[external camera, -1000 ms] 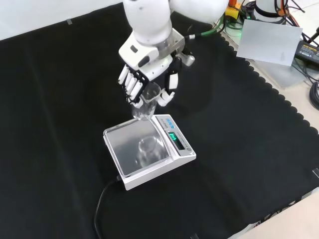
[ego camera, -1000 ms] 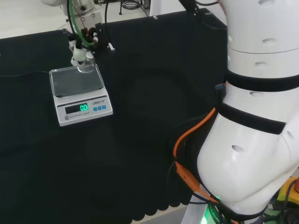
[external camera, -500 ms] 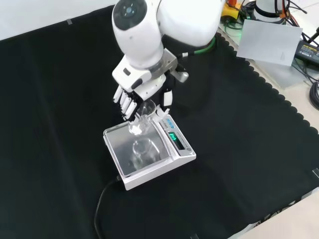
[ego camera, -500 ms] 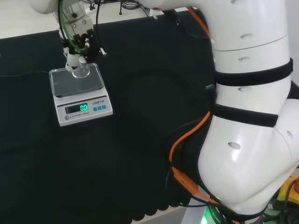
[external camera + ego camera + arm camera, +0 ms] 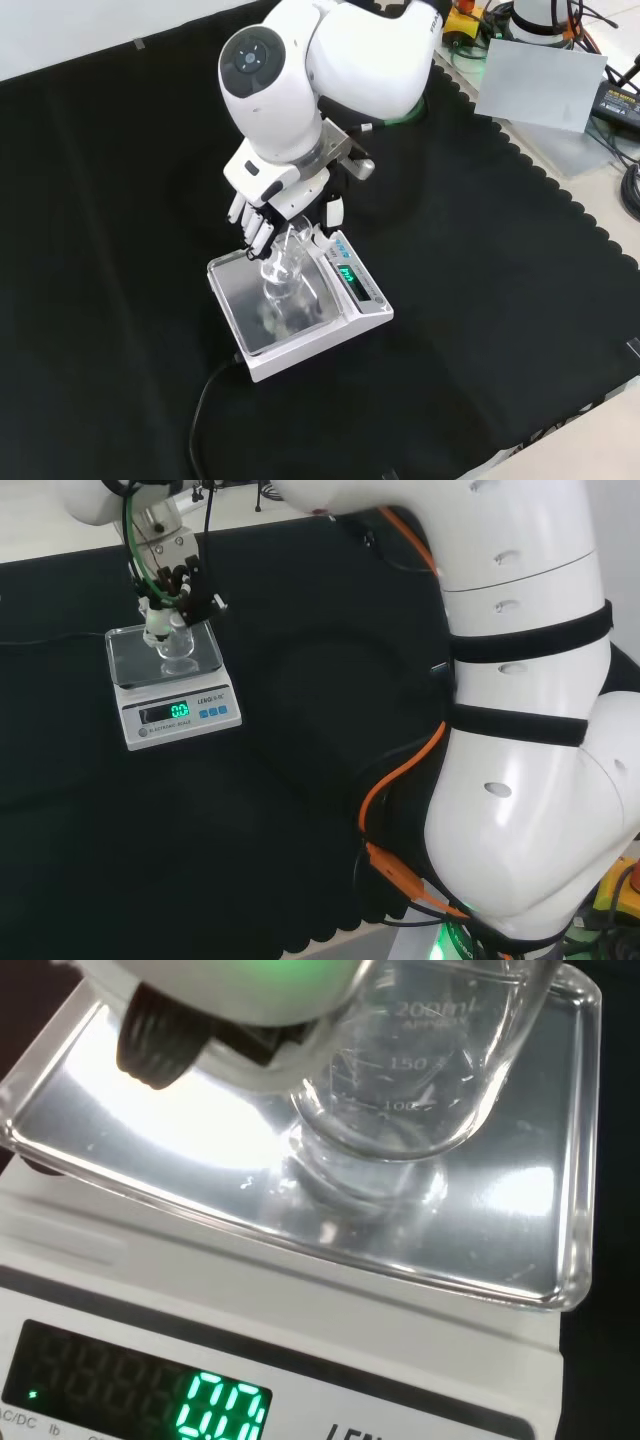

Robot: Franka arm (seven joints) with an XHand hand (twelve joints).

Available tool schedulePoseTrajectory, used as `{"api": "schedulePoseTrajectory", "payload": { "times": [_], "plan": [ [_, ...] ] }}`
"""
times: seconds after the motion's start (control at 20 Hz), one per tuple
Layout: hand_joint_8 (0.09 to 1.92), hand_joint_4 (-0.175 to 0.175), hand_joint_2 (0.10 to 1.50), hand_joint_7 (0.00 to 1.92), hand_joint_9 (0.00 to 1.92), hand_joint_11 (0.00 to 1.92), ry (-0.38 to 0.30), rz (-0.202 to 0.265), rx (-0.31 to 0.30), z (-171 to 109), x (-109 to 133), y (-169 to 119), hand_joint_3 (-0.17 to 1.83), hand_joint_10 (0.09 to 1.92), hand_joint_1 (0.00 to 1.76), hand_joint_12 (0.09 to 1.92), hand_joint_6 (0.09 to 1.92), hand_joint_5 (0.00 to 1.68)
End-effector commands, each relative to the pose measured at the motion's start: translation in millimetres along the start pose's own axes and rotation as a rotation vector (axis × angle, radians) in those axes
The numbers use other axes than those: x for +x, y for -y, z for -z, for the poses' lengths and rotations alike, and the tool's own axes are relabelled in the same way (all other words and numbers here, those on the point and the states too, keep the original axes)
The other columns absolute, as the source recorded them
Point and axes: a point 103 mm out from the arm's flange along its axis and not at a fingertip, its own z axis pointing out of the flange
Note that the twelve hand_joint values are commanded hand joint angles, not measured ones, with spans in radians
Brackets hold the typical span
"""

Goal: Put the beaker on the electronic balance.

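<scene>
Item: beaker [image 5: 283, 262], clear glass, empty. Location: held by robot hand [image 5: 262, 205], fingers curled round it, over the pan of the electronic balance [image 5: 352, 324] on the table [image 5: 480, 300]; base-to-pan contact cannot be told. Advice: lower straight, keep upright and central, release only once the base sits flat.

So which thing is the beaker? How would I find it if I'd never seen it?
Look on the black cloth for the white electronic balance with glowing green numbers. Just above its shiny metal pan the black and white hand holds the beaker: a see-through glass cup with measuring lines, the one clear thing there.
</scene>
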Motion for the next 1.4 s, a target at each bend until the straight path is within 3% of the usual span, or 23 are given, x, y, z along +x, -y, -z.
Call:
{"api": "schedulePoseTrajectory", "payload": {
  "times": [0.05, 0.45, 0.75, 1.1, 1.4],
  "plan": [
    [0.68, -0.046, 0.56, 0.82, 1.03, 0.68, 0.007, 0.004, 0.008, -2.0, 2.8, -3.1, 0.72, 0.58, 1.15, 1.26, 1.04, 0.69],
    [0.67, -0.045, 0.56, 0.8, 1.02, 0.66, 0.013, 0.007, 0.023, -6.7, 6.1, -8.6, 0.72, 0.58, 1.14, 1.27, 1.04, 0.66],
    [0.72, -0.036, 0.53, 0.7, 0.9, 0.54, 0.022, 0.007, 0.037, -6.2, 5.4, -11.3, 0.7, 0.66, 1.1, 1.34, 0.98, 0.52],
    [0.78, -0.032, 0.52, 0.39, 0.62, 0.32, 0.039, 0.012, 0.04, -3.2, 5.6, -10.3, 0.61, 0.83, 1.01, 1.42, 0.49, 0.32],
    [0.79, -0.029, 0.54, 0.17, 0.39, 0.12, 0.03, 0.001, -0.015, 15.7, 0.0, -0.1, 0.42, 0.92, 0.87, 1.48, 0.15, 0.21]
  ]
}}
